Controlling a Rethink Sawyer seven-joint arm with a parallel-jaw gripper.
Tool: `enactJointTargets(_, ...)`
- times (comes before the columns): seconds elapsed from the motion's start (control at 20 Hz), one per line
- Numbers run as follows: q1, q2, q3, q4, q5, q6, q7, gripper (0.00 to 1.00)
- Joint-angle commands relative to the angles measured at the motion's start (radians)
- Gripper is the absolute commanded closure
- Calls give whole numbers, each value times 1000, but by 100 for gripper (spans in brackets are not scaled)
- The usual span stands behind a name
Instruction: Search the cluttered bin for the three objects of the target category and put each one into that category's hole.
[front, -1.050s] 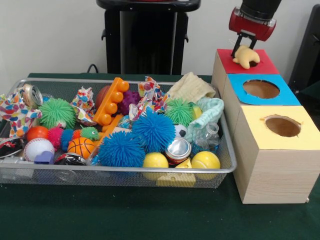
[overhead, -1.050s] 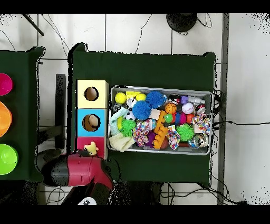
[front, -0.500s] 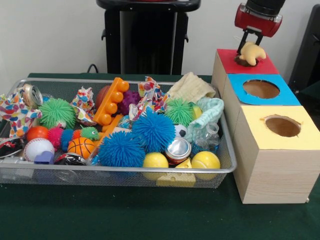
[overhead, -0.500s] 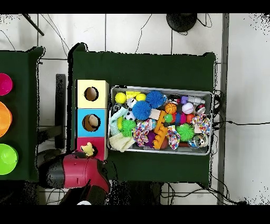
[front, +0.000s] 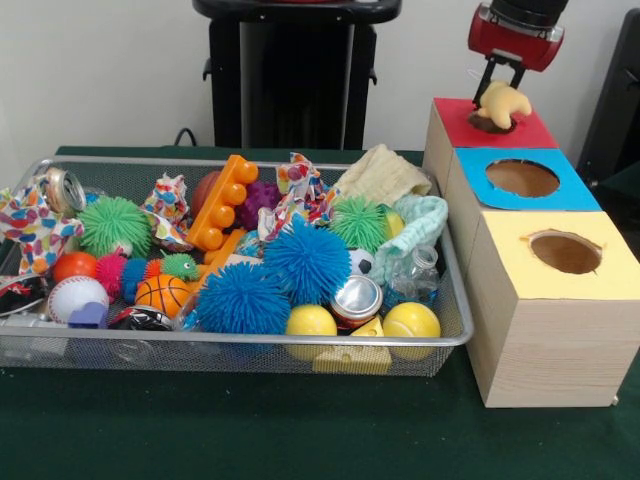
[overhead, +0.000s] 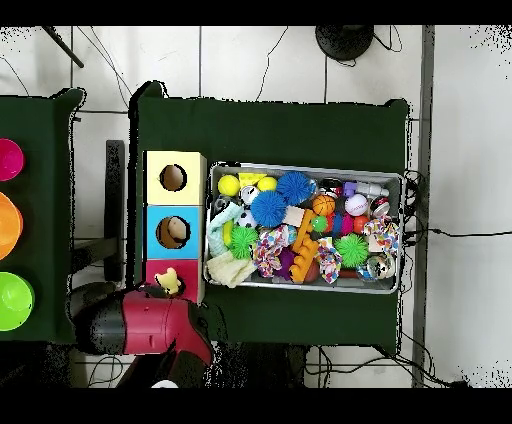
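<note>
Above red box (front: 525, 130), tool (front: 497, 88) grips yellow toy (front: 503, 103), long axis level.

A pale yellow, crescent-shaped soft toy (front: 503, 101) hangs just above the dark hole in the red-topped box (front: 520, 133), its curved ends pointing down; the overhead view shows it (overhead: 168, 283) over that same red top. The red box stands in a row with a blue-topped box (front: 575, 195) and a yellow-topped box (front: 510, 262), each with a round hole. Beside them sits the wire mesh bin (front: 250, 345), crowded with spiky balls, smooth balls, cans, cloths and blocks.
</note>
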Motion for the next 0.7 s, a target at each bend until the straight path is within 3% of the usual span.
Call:
enactJointTargets(0.05,-65,35,52,-36,22,30,146,100)
enactJointTargets(0.2,-65,30,53,-31,17,18,147,100)
enactJointTargets(0.25,-66,30,54,-32,11,6,147,0)
enactJointTargets(0.7,-89,33,76,-23,15,14,134,0)
